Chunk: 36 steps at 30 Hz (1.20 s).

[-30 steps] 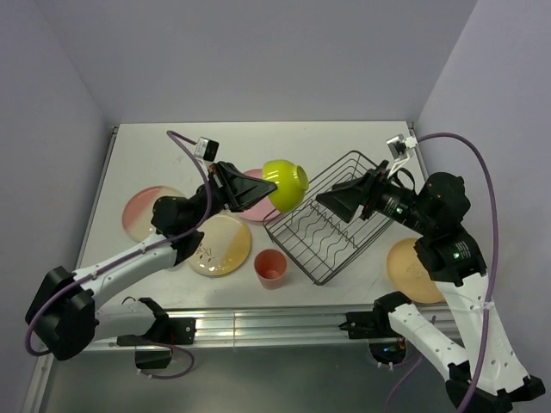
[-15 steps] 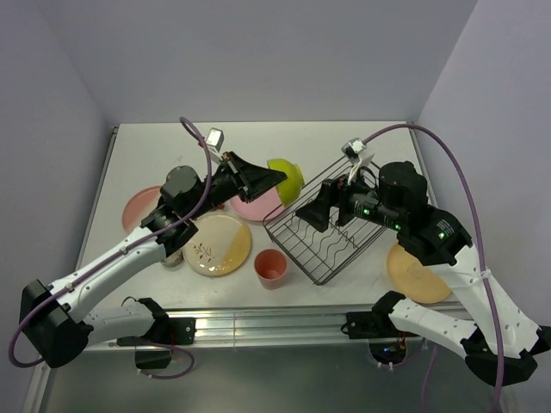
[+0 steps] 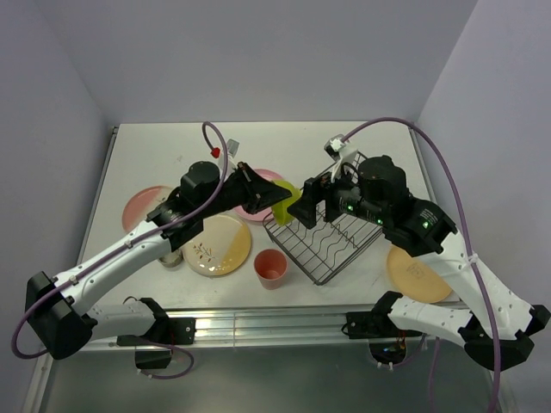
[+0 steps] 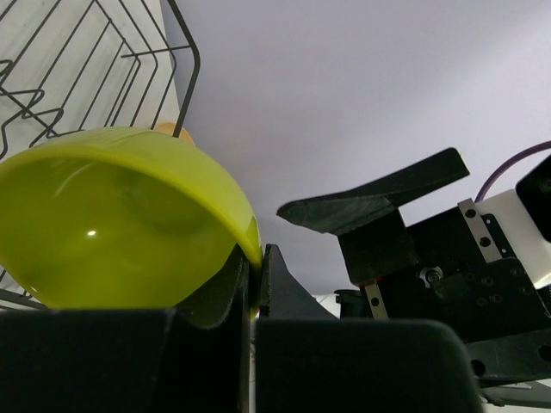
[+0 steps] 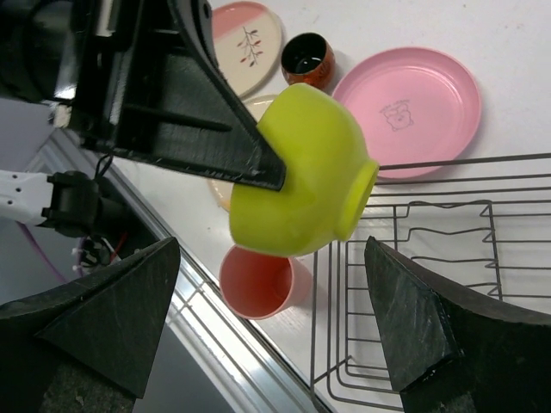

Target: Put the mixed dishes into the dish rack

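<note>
Left wrist view: left gripper (image 4: 254, 284) jaws clamped on lime-green bowl (image 4: 112, 224) rim, lower left. Bowl looks rigid, glazed, probably slippery and breakable; pinch the rim. Right gripper (image 5: 271, 249) jaws wide apart, nothing held.

Held: lime-green glossy bowl (image 5: 301, 176), off the bench, tipped on its side, foot ring toward the rack, rim pinched in the jaws of the left gripper (image 4: 255, 267). In the top view it sits at centre, over the rack's left corner.

Rack: black wire dish rack (image 3: 293, 255), rectangular, wavy floor dividers, set skew just right of centre.

Flat on the bench:
- pink round plate (image 5: 430, 95), upper left of the rack, partly hidden in the top view
- cream-yellow plate (image 3: 225, 241) with twig motif, left of centre
- pink-cream twig-patterned plate (image 3: 138, 209), far left
- orange plate (image 3: 419, 274), lower right

Upright:
- salmon cup (image 3: 270, 268), beside the rack's lower-left side
- dark red-brown mug (image 5: 307, 58), between the pink-cream and pink plates in the right wrist view
</note>
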{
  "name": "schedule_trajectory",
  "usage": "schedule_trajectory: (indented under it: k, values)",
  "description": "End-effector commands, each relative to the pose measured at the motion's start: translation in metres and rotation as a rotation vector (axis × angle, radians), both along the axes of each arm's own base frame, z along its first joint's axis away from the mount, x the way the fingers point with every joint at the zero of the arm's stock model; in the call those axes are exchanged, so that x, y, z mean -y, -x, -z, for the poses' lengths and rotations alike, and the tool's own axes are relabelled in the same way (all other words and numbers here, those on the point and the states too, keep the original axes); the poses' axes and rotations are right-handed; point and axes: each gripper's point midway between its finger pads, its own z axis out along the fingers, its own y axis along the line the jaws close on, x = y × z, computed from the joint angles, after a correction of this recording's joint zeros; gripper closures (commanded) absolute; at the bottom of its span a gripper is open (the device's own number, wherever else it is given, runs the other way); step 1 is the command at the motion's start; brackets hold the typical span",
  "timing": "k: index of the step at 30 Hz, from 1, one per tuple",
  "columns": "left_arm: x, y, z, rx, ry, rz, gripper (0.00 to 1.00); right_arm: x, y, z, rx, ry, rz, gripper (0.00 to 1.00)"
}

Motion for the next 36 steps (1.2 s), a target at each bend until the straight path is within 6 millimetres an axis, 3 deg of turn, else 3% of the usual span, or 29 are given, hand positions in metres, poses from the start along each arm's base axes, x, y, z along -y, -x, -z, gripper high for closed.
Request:
schedule_trajectory:
  k: [1,23,32,36]
  values:
    - [0.004,0.007,-0.035,0.081,0.059,0.026,1.00,-0.002,-0.007,-0.004,0.036,0.017,0.013,0.05]
    - [0.005,0.011,-0.044,0.104,0.067,0.028,1.00,-0.015,-0.014,0.032,-0.036,0.028,0.049,0.05]
    - [0.004,0.017,-0.042,0.095,0.072,0.043,1.00,-0.025,-0.014,0.020,-0.028,-0.030,0.031,0.12]
    - [0.002,0.017,-0.042,0.097,0.064,0.031,1.00,-0.026,-0.014,0.024,-0.040,-0.022,0.041,0.17]
